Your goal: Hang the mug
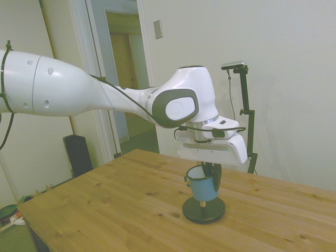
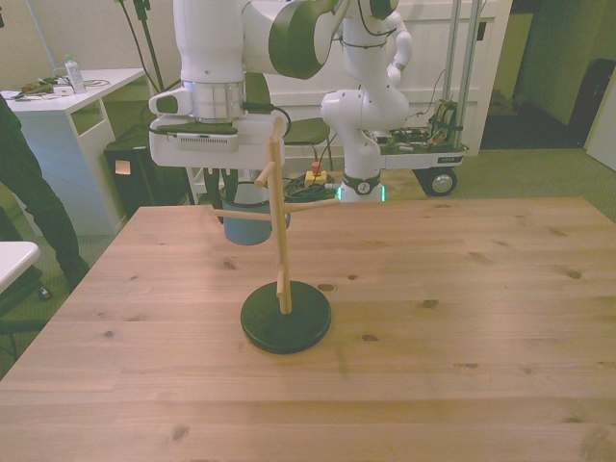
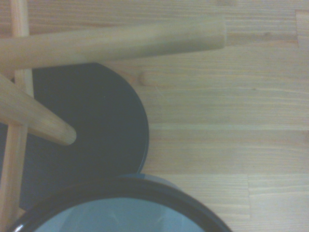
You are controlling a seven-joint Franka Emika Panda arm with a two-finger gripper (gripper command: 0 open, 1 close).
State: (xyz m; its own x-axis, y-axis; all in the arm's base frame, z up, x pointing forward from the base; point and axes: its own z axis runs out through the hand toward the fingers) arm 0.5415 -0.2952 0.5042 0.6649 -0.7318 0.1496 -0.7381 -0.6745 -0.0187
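Note:
The blue mug [image 1: 202,187] with its dark rim hangs in the air under my gripper [image 1: 211,176], which is shut on its rim. Its loop handle points to the side view's left. It hovers well above the black round base [image 1: 203,209] of the wooden rack. In the front view the mug [image 2: 246,221] sits behind the left-pointing peg [image 2: 252,217], left of the rack's post [image 2: 281,241], with the gripper [image 2: 223,192] over it. The wrist view shows the mug's rim [image 3: 120,189], two pegs [image 3: 111,41] and the base [image 3: 91,130] below.
The rack's base [image 2: 285,318] stands mid-table, with further pegs pointing to the front view's right and upward. A person's dark-clad leg [image 2: 34,207] stands off the table at the front view's left, by a white desk [image 2: 67,96]. Another white robot [image 2: 371,115] stands behind the table.

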